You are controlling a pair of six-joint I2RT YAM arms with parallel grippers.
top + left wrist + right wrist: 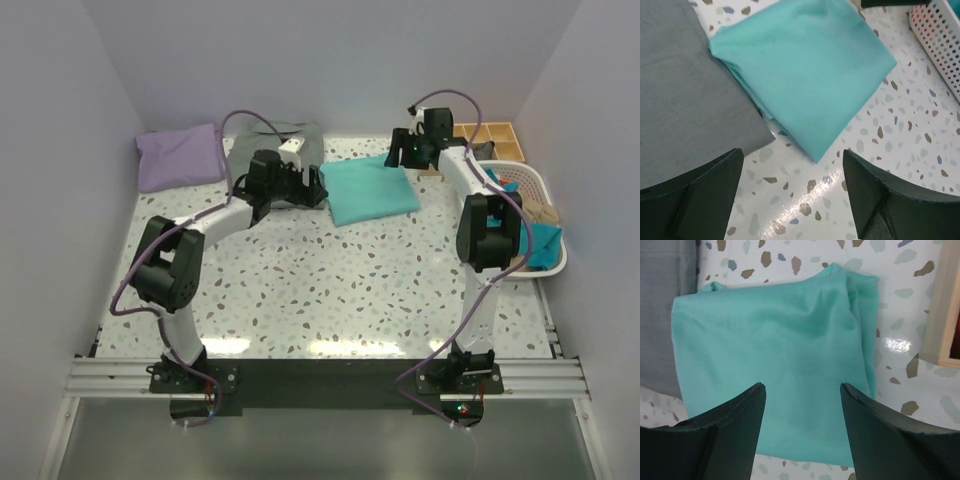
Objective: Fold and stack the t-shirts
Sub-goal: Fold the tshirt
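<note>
Far across the surface [330,290], the folded turquoise t-shirt [370,190] lies between spread pincers: left pincer [318,186] by its left edge, right pincer [400,152] at its far corner.

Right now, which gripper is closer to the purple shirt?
Left. The left gripper hovers by the grey shirt beside the purple shirt; the right gripper is farther, beyond the turquoise shirt.

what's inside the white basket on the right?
In the white basket, a blue-green cloth, something beige and a bit of red-orange show. The right arm covers its left side, so the rest is hidden.
</note>
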